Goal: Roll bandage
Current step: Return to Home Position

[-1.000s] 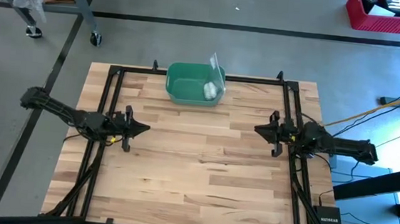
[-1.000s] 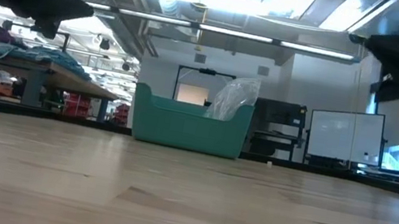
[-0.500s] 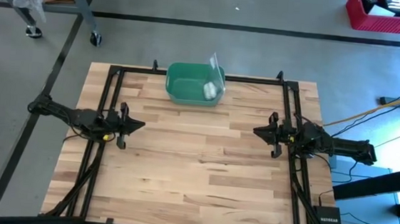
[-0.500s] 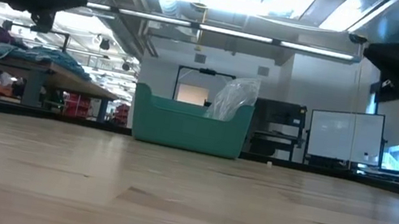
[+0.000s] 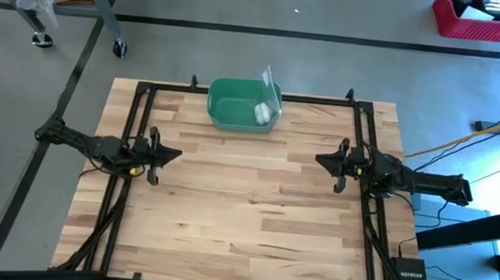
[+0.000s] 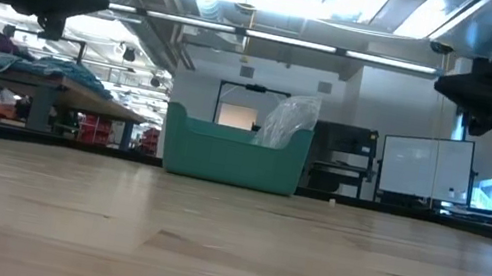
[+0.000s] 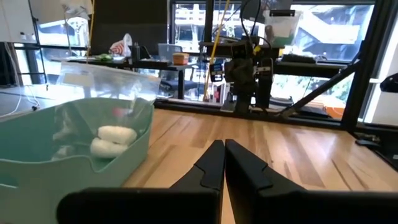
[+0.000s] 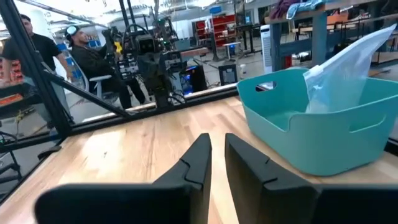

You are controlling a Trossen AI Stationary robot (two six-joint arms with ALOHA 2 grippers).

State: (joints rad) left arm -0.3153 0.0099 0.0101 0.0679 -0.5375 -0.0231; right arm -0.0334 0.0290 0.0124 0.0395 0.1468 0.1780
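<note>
A green bin [image 5: 235,103] stands at the table's far middle. Two white bandage rolls [image 5: 262,113] lie in it next to a clear plastic bag [image 5: 271,81]; the rolls also show in the left wrist view [image 7: 113,139]. My left gripper [image 5: 175,156] hovers over the table's left part, shut and empty, pointing toward the right edge. My right gripper [image 5: 318,160] hovers over the right part, pointing toward the left edge, empty, with a narrow gap between its fingers [image 8: 216,140]. Both are well clear of the bin.
A black frame [image 5: 359,122] runs along the table's edges. Bare wooden tabletop [image 5: 245,202] lies between the two arms and toward the near edge. In the right wrist view, two people [image 8: 93,59] are in the room beyond the table.
My left gripper has drawn back a little toward the table's left edge and stays shut. My right gripper has moved down slightly. The bin and the rolls have not moved.
</note>
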